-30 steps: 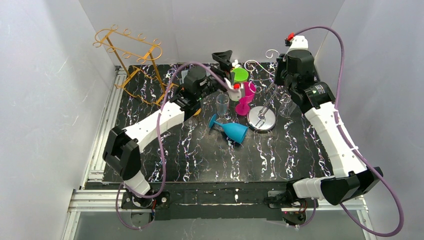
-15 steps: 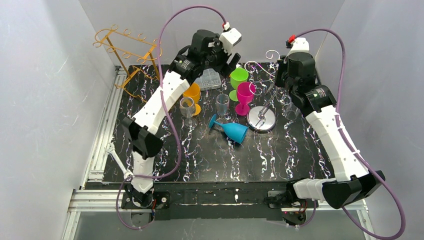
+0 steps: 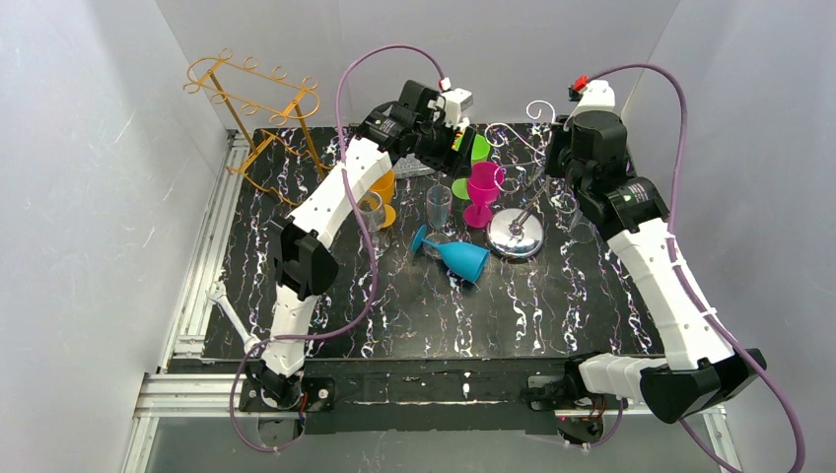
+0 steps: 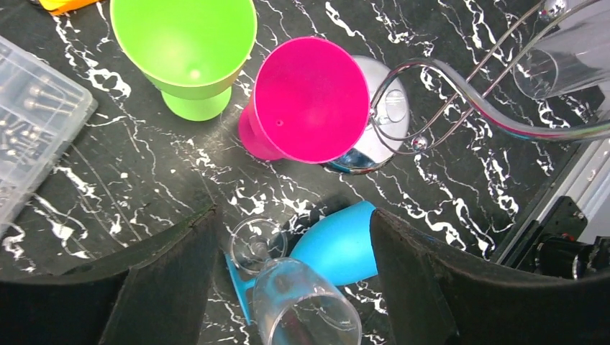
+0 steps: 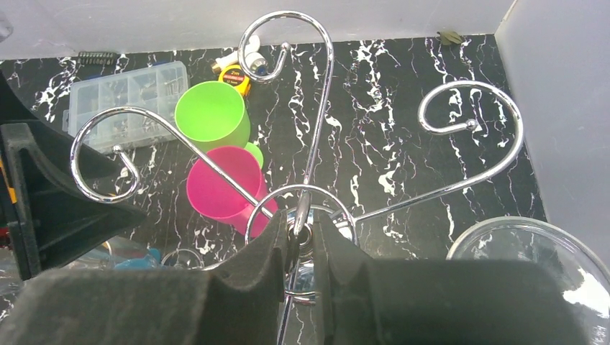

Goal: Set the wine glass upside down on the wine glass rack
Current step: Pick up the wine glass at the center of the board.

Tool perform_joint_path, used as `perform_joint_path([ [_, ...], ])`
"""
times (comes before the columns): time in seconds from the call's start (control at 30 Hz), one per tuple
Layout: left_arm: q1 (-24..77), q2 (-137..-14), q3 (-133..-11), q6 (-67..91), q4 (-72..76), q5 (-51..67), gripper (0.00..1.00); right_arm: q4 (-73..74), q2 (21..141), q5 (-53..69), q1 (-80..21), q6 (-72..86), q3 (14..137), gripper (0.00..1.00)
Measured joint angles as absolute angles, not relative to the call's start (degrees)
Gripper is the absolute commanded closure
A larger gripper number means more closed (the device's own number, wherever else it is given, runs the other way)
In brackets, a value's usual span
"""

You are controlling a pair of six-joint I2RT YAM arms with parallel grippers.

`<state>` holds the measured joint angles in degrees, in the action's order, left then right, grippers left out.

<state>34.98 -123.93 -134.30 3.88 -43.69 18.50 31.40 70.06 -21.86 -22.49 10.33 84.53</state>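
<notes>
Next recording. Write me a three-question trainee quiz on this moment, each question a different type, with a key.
1. True or false: the blue glass stands upright on its foot.
2. Multiple choice: the right end effector is closed on A) the bowl of a glass, B) the central stem of the chrome rack, C) nothing.
3. Fill in: in the left wrist view, the fingers of the left end effector are spread ____, with nothing gripped between them.

Key: 1 false, it lies on its side; 2 B; 3 open.
</notes>
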Motion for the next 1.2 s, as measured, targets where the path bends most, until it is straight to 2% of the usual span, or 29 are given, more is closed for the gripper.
perform_joint_path([
  [0.37,34.98,-130.53,-135.02,7.96,-41.87,20.35,0.37,31.68,69.82,-22.59,-22.57,10.33,84.49,0.99],
  [0.57,34.97,-134.15,-136.28,10.04,-40.37,20.63,0.37,32.08,69.51,-22.57,-22.59,10.34,84.49,0.99],
  [1.2,32.26,-134.30,-136.78,16.27,-33.25,25.88,0.33,32.68,68.12,-22.21,-22.59,10.61,83.72,0.99],
])
